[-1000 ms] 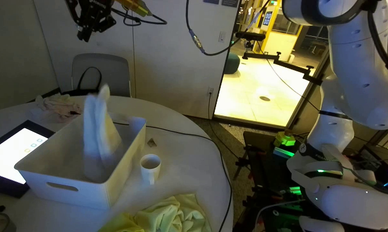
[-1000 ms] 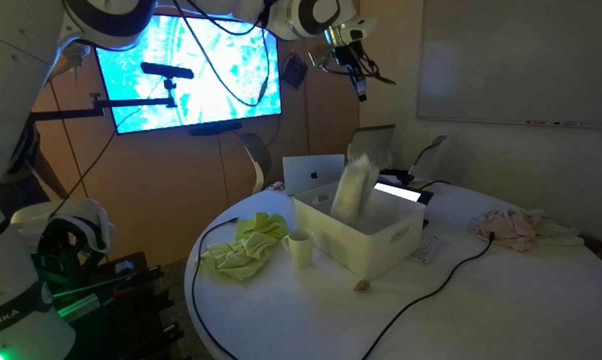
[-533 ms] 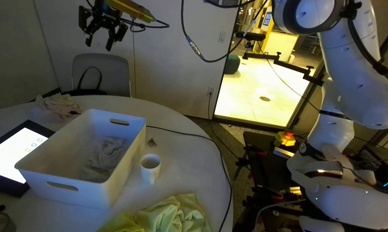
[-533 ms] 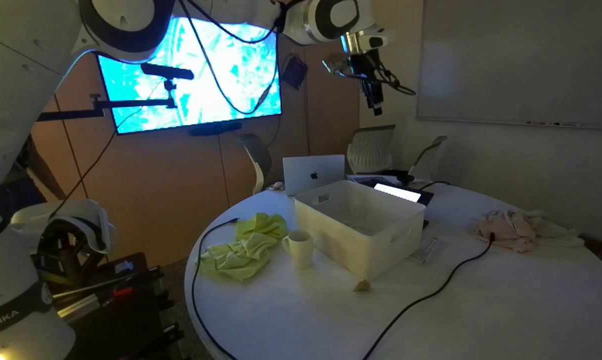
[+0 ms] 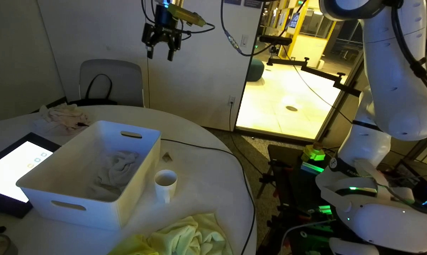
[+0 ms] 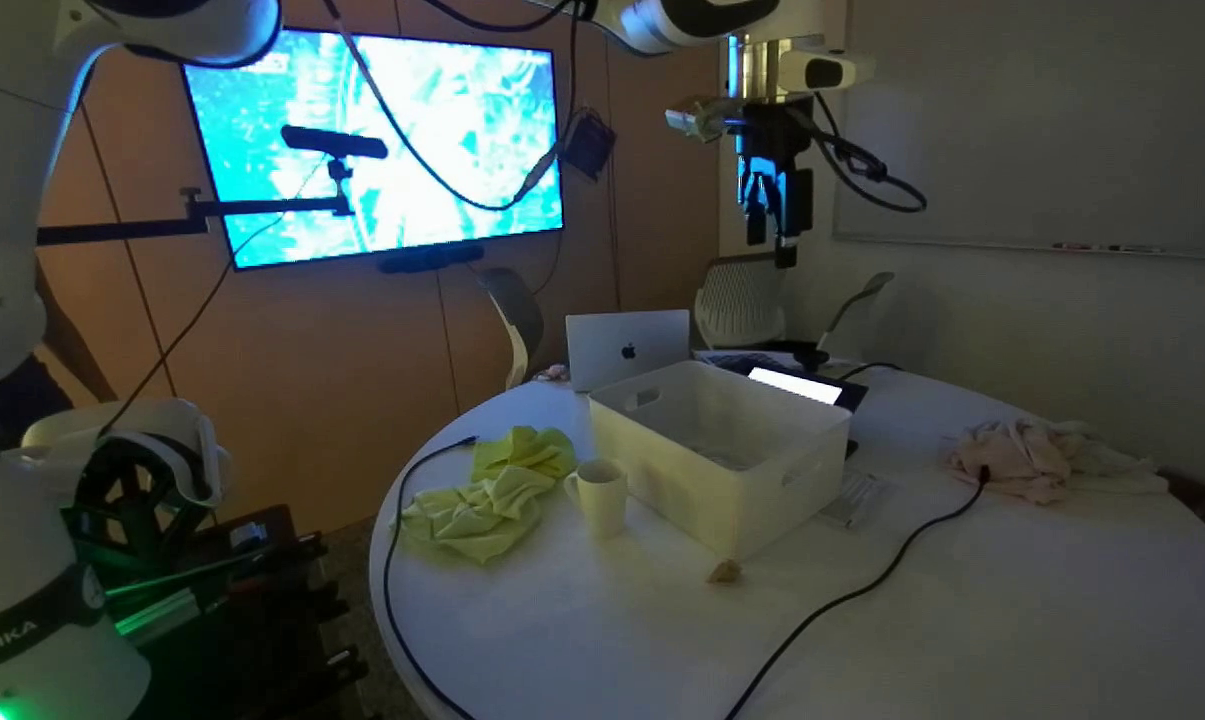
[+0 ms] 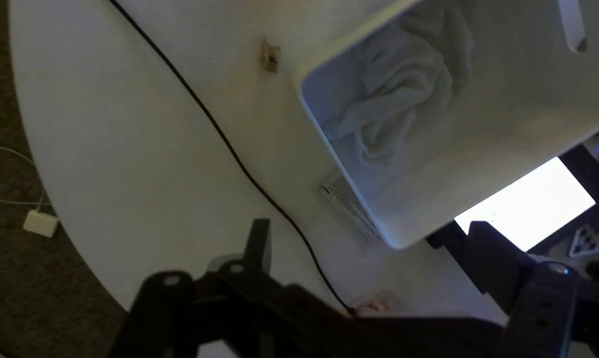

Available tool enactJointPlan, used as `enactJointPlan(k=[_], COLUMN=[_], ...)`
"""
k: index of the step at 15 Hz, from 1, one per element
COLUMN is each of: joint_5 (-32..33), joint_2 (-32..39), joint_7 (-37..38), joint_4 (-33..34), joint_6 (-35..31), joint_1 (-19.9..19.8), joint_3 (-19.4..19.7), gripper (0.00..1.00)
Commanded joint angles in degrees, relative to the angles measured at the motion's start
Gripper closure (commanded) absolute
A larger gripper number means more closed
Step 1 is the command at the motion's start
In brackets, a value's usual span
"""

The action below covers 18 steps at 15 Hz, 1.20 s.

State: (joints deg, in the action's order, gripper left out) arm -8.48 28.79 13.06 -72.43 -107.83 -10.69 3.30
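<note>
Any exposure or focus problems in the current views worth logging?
In an exterior view, the outside floor glares pale yellow against dim surroundings; in an exterior view, the wall screen is blown out to cyan-white; in the wrist view, the lit display is washed-out white, the gripper is dark and soft-edged, and the cloth inside the bin looks gray and low in contrast.

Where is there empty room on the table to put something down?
There's bare table between the mug, the brown scrap and the black cord. Another patch lies between the cord, the pink cloth and the table's edge. It's crowded around the white bin: yellow-green cloth, mug, lit screen and laptop.
</note>
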Motion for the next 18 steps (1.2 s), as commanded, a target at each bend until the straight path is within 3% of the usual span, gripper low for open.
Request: enactJointPlan(k=[1, 6, 10, 18], joint_5=[-0.68, 1.02, 2.28, 1.84], joint_2=[-9.36, -15.89, -18.48, -12.13], joint_7=[-5.98, -12.96, -16.78, -19.11], joint_4=[-13.56, -26.75, -36.03, -46.66], joint_6=[2.74, 4.25, 1.75, -15.74], joint_1=[-1.85, -2.46, -2.07, 0.24], joint_3=[1.53, 3.98, 4.81, 3.18], gripper=[0.00, 0.00, 0.00, 0.00])
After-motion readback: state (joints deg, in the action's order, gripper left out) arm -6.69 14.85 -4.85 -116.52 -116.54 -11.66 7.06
